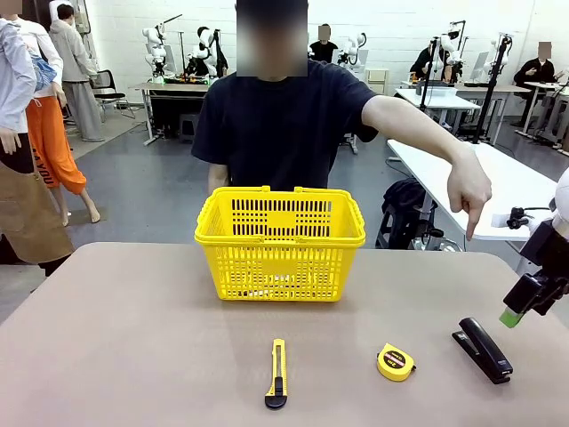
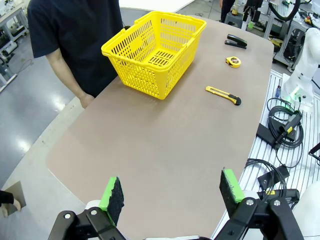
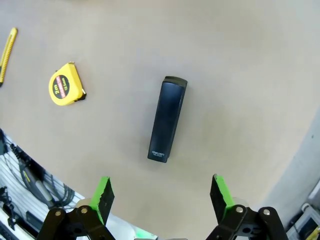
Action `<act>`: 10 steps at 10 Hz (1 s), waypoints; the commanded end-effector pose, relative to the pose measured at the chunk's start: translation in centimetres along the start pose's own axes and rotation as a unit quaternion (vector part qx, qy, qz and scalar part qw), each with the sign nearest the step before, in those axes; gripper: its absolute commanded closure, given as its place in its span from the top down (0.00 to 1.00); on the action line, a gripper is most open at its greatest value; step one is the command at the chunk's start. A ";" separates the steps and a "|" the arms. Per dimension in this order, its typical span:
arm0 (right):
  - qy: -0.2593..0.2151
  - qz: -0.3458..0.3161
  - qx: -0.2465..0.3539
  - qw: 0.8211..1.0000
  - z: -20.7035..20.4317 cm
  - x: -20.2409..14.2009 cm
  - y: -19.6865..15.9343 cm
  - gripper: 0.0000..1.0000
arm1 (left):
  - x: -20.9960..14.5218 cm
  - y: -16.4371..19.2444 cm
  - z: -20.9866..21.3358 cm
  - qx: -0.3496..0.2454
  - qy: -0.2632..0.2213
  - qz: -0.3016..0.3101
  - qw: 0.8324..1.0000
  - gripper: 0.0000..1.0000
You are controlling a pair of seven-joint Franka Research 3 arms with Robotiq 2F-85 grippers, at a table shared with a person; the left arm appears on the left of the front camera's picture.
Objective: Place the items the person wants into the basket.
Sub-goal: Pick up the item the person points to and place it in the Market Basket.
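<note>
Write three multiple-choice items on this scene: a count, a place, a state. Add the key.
1. Tools lying before the basket? A one B three C five
2. The stapler lies: A in the basket B right of the tape measure C under the basket
3. The right end effector: A open above the stapler B shut on it C shut on the tape measure
Key: B, utility knife, tape measure, stapler; B, rightmost on the table; A, fingers apart over it.

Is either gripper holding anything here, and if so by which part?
Nothing is held. The right gripper hangs open above the stapler, not touching it; the left gripper is open too.
</note>
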State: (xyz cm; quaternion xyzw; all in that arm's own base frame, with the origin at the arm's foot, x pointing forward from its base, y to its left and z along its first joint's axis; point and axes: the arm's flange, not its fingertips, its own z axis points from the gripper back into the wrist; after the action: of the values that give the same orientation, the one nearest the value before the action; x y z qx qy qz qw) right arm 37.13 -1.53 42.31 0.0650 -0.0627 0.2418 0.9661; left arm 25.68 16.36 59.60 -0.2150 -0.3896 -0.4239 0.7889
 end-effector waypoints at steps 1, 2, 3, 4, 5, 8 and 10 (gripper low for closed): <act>-0.006 -0.002 -0.003 1.000 0.5 -0.1 0.0 1.00 | 0.0 0.2 0.0 0.001 0.002 0.002 1.000 1.00; -0.006 -0.002 -0.003 1.000 0.5 -0.1 0.0 1.00 | 0.0 0.2 0.0 0.001 0.002 0.002 1.000 1.00; -0.006 -0.002 -0.003 1.000 0.5 -0.1 0.0 1.00 | 0.0 0.2 0.0 0.001 0.002 0.002 1.000 1.00; -0.006 -0.002 -0.003 1.000 0.5 -0.1 0.0 1.00 | 0.0 0.2 0.0 0.001 0.002 0.002 1.000 1.00; -0.006 -0.002 -0.003 1.000 0.5 -0.1 0.0 1.00 | 0.0 0.2 0.0 0.001 0.002 0.002 1.000 1.00; 0.013 -0.002 -0.010 1.000 -1.0 1.3 -0.2 1.00 | 0.0 0.2 0.0 0.001 0.002 0.002 1.000 1.00; 0.028 -0.006 -0.014 0.999 -3.7 3.8 -0.7 1.00 | 0.0 0.2 0.0 0.001 0.002 0.002 1.000 1.00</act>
State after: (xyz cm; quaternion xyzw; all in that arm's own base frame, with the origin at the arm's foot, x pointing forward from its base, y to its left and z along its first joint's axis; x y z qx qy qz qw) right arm 38.74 -0.49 40.29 0.0534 -0.0450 0.2469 0.9665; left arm 25.68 16.36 59.61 -0.2149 -0.3896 -0.4239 0.7889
